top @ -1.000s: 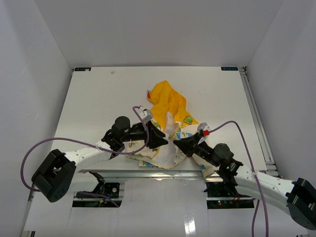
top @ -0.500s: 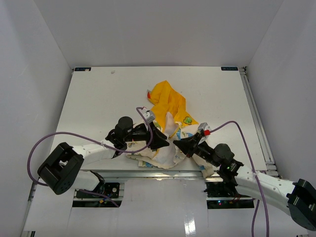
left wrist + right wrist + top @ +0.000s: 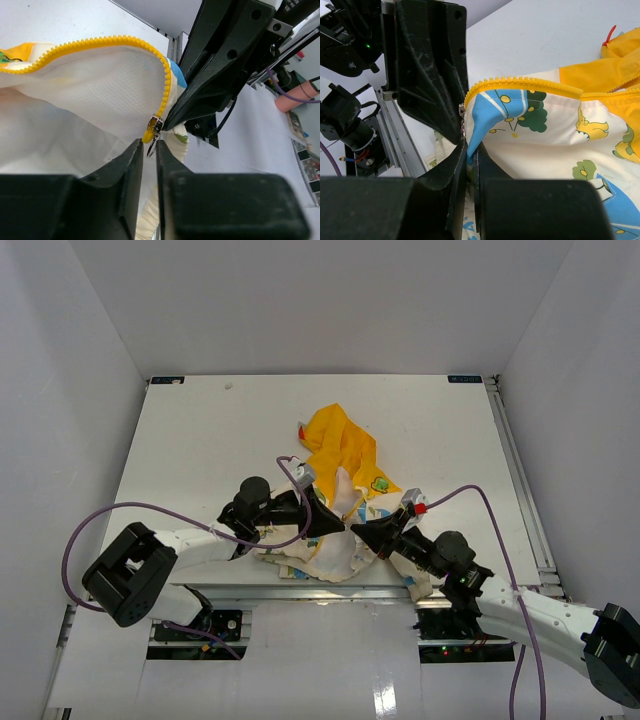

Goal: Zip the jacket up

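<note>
The jacket (image 3: 335, 540) lies bunched at the table's near edge, cream with cartoon prints, its yellow-orange hood (image 3: 340, 445) spread toward the back. My left gripper (image 3: 338, 523) and right gripper (image 3: 354, 530) meet tip to tip over it. In the left wrist view the left gripper (image 3: 149, 144) is almost closed, with the metal zipper pull (image 3: 151, 146) between its tips below the yellow zipper teeth (image 3: 100, 44). In the right wrist view the right gripper (image 3: 470, 148) is shut on a blue-printed fold of the jacket (image 3: 479, 120) beside the slider (image 3: 462, 111).
The white table (image 3: 200, 450) is walled by grey panels on three sides. A metal rail (image 3: 300, 592) runs along the near edge just under the jacket. Purple cables (image 3: 480, 502) loop over both arms.
My left arm has reached further right, bringing its fingertips up to the right gripper's tips. The right gripper has stayed in place. The jacket has barely shifted.
</note>
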Robot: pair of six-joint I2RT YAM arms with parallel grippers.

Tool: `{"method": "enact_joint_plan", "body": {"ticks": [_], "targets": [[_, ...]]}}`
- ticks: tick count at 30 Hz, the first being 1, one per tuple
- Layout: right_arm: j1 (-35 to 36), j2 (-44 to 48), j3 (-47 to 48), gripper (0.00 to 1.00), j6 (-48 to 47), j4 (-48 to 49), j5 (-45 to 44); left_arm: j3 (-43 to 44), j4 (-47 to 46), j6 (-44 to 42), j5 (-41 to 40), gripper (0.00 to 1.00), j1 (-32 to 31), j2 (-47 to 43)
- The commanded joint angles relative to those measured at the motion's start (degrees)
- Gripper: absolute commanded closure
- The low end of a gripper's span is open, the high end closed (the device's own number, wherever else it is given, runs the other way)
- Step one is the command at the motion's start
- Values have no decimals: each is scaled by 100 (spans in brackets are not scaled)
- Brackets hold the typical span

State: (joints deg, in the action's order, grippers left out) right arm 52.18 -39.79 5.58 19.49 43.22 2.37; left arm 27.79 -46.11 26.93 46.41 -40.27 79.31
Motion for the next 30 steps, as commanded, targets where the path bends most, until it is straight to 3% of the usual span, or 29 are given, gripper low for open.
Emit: {"method": "enact_joint_plan", "body": {"ticks": [1, 5, 9, 17, 22, 27, 30], "targets": [[8, 30, 224, 92, 3, 295, 33, 51, -166, 70, 158, 82, -25, 3], [4, 108, 238, 92, -23, 178, -186, 72, 153, 32, 58, 100, -26, -37], [-4, 185, 408, 92, -170, -138, -389, -170, 135, -7, -307, 100, -48, -264], [-6, 305, 531, 92, -243, -437, -509, -143, 1105, -442, -1159, 100, -51, -672], [-2, 257, 536, 92, -243, -433, -475, -164, 1205, -469, -1173, 93, -51, -754], [2, 217, 558, 92, -252, -429, -351, -186, 1255, -461, -1169, 64, -51, -821], [-6, 215, 552, 92, -261, -506, -340, -178, 1408, -470, -1193, 60, -51, -948]]}}
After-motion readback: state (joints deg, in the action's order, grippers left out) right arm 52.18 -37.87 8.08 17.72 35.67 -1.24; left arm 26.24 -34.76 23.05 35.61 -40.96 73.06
